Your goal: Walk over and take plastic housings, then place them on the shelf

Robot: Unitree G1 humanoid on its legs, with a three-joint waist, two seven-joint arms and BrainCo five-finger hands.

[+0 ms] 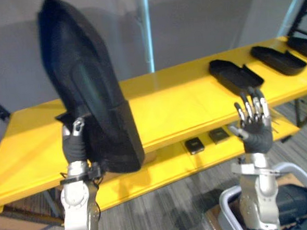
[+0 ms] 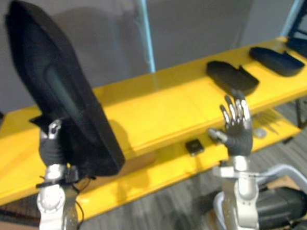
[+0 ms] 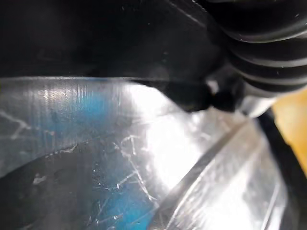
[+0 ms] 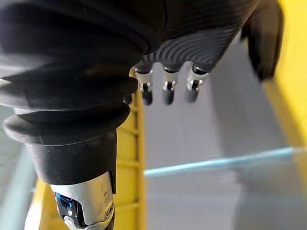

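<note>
Rising upright, the black housing (image 1: 90,98) seems pinched by the left hand (image 1: 74,143); right hand (image 1: 254,127) splayed before the yellow shelf (image 1: 184,102).

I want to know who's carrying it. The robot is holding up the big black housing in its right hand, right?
Not quite: its left hand holds up the big black housing, as the left eye view shows. The right hand is open and empty.

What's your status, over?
Left hand holding black housing upright at yellow shelf. Right hand open, empty. Other housings lie at shelf's right end.
</note>
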